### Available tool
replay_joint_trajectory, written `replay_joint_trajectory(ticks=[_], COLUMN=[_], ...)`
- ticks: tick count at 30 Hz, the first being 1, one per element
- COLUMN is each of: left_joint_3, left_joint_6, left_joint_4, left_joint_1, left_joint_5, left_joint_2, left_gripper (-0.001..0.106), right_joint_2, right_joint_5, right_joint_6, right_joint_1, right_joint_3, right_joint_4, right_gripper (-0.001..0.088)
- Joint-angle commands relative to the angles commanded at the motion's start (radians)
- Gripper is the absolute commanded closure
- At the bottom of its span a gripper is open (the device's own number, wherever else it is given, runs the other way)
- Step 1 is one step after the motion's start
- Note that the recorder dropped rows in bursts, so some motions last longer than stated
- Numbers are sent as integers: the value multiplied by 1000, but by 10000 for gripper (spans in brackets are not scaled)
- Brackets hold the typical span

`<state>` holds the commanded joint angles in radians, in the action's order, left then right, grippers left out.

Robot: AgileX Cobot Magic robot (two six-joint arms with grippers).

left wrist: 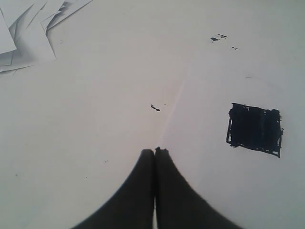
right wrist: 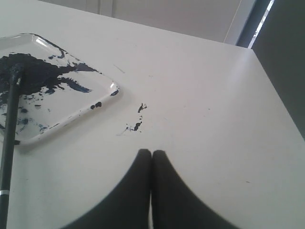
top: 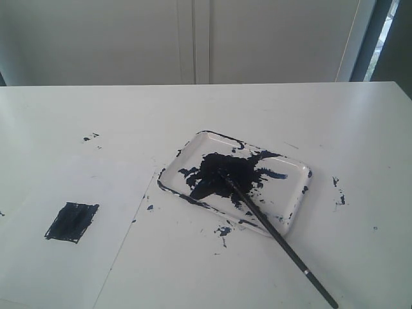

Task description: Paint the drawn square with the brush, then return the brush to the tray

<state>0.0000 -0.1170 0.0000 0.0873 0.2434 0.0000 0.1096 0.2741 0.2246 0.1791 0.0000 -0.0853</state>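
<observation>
Only the exterior view takes in the whole layout. The tray (top: 293, 193) sits about the middle of the table (top: 360, 129), a little toward its right edge. The brush (top: 270, 227) lies slanted, its dark tip in the paint blotch (top: 225, 170). Its handle crosses the tray's rim and runs out over the table toward the near right corner. The square (top: 72, 221) is filled solid dark. It is on a paper sheet (top: 58, 270) by the table's left edge, well apart from the tray.

The left wrist view adds a loose pile of white sheets (left wrist: 24, 33) on the table, off to one side of the painted square. The exterior view does not show this pile.

The pincers appear only in the wrist views. The left pincer (left wrist: 155, 151) has its two dark fingers pressed together with nothing between them, and it hangs above the paper near the square. The right pincer (right wrist: 151, 152) is also together and empty. It is poised over bare table near a few paint specks (right wrist: 137, 125), off the tray's corner and apart from the brush.
</observation>
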Motion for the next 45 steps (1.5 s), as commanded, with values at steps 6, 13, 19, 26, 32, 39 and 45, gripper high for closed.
replay_joint_trajectory(ticks=[6, 13, 19, 26, 32, 39, 45], left_joint_3=[0, 0, 0, 0, 0, 0, 0], left_joint_6=[4, 4, 4, 99, 98, 98, 98], left_joint_4=[0, 0, 0, 0, 0, 0, 0], left_joint_1=[0, 0, 0, 0, 0, 0, 0], left_joint_5=[0, 0, -5, -14, -12, -12, -12], left_joint_2=[0, 0, 0, 0, 0, 0, 0], left_gripper=[1053, 1053, 1053, 1053, 1053, 1053, 1053], right_joint_2=[0, 0, 0, 0, 0, 0, 0], right_joint_5=[9, 9, 9, 9, 9, 9, 9], right_joint_6=[0, 0, 0, 0, 0, 0, 0], right_joint_1=[0, 0, 0, 0, 0, 0, 0], right_joint_3=[0, 0, 0, 0, 0, 0, 0], right_joint_4=[0, 0, 0, 0, 0, 0, 0], right_gripper=[868, 868, 868, 868, 868, 868, 868])
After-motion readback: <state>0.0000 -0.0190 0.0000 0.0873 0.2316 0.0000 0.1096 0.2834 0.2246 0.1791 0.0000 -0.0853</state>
